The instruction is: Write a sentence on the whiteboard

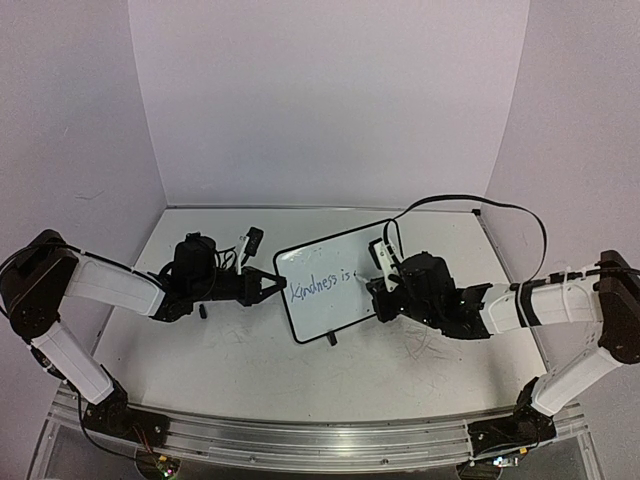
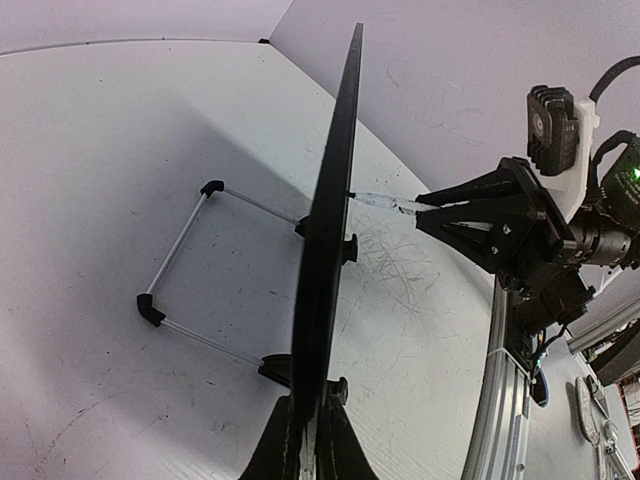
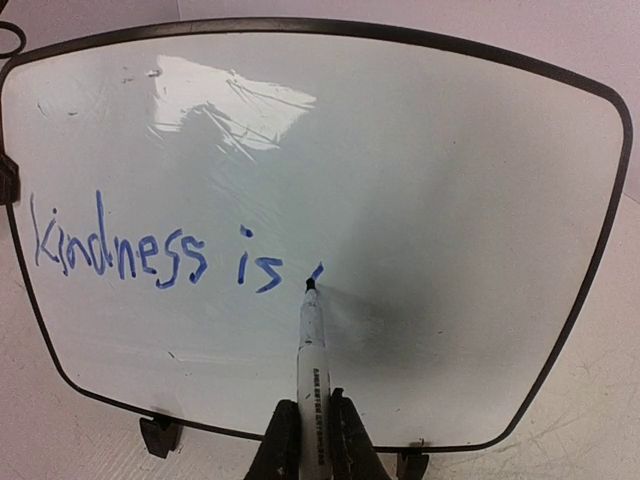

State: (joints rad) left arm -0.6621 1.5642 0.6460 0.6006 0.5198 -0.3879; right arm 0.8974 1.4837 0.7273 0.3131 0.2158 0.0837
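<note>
Whiteboard (image 1: 325, 315): middle of the counter (image 1: 200, 350), long side toward the side edges;
Left end effector (image 1: 272, 287): pinching its left rim;
Right end effector (image 3: 305, 440): pinching the marker, board straight ahead;
Marker (image 3: 311, 340): tip touching board;
Sentence (image 3: 160, 255): "Kindness is"; room left rightward

whiteboard (image 3: 420, 170): smooth glossy white face with a glare patch, thin matt black frame | sentence (image 3: 160, 262): blue ink, slightly streaky | marker (image 3: 312, 360): smooth white plastic barrel | stand (image 2: 182, 235) behind whiteboard: thin silvery rods, black plastic corners | tabletop (image 1: 250, 350) under whiteboard: matt white, scuffed | rail (image 1: 300, 440) well in front of whiteboard: brushed bare metal
</note>
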